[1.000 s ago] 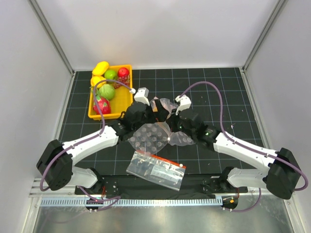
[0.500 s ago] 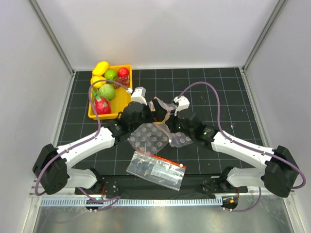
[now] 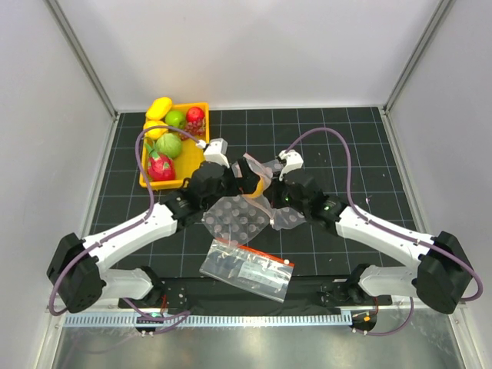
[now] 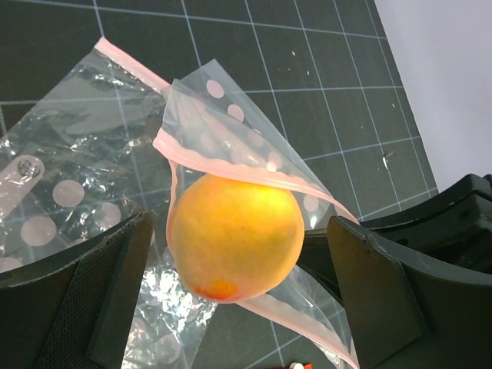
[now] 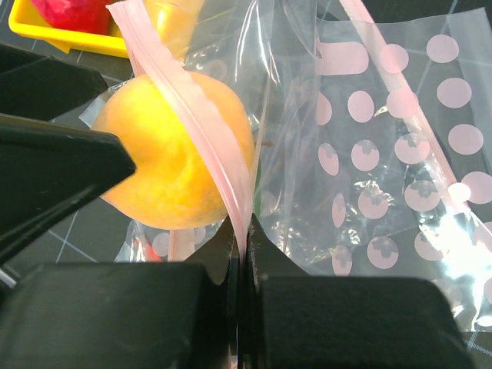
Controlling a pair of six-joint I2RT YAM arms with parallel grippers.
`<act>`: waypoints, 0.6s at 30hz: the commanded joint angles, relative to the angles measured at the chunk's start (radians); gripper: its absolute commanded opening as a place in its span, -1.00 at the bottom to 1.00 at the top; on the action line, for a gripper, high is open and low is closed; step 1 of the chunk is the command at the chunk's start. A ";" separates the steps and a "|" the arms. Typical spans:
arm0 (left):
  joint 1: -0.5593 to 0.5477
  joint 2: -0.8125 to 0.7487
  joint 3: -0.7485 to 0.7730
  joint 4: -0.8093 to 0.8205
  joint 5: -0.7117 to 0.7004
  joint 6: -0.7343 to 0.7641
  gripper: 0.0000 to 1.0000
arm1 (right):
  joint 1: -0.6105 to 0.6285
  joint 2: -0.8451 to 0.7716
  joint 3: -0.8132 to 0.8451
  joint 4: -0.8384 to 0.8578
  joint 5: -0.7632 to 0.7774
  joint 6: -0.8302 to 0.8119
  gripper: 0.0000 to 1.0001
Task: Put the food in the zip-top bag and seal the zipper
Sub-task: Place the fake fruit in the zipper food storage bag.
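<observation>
The zip-top bag [image 3: 258, 166] is clear plastic with pale pink dots, lifted at mid-table between the grippers. My right gripper [image 5: 244, 231] is shut on its pink zipper strip [image 5: 184, 100] and holds the mouth open; it shows from above [image 3: 274, 184]. The orange peach [image 4: 234, 234] sits in the bag's mouth with the pink strip [image 4: 231, 163] round it. It also shows in the right wrist view [image 5: 165, 165]. My left gripper [image 4: 240, 257] is open, its fingers on either side of the peach with gaps between.
A yellow tray [image 3: 201, 146] at the far left holds lemon-like pieces [image 3: 159, 107], a green apple [image 3: 176, 118], a bigger green fruit [image 3: 169, 144] and red fruits. The zip-top bag's dotted clear body is under the wrists. A printed bag with a red band [image 3: 247, 269] lies near the front edge.
The left wrist has shifted slightly to the left, away from the right one. The peach now shows in the bag's mouth.
</observation>
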 commanded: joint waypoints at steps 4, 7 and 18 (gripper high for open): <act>-0.004 -0.073 0.041 -0.049 -0.078 0.054 0.99 | -0.022 0.005 0.024 0.048 -0.057 0.024 -0.98; -0.003 -0.099 0.024 -0.052 -0.099 0.060 0.92 | -0.037 -0.004 0.022 0.048 -0.072 0.028 -0.98; 0.001 -0.156 -0.001 -0.045 -0.122 0.084 0.16 | -0.093 -0.040 0.002 0.057 -0.146 0.044 -0.98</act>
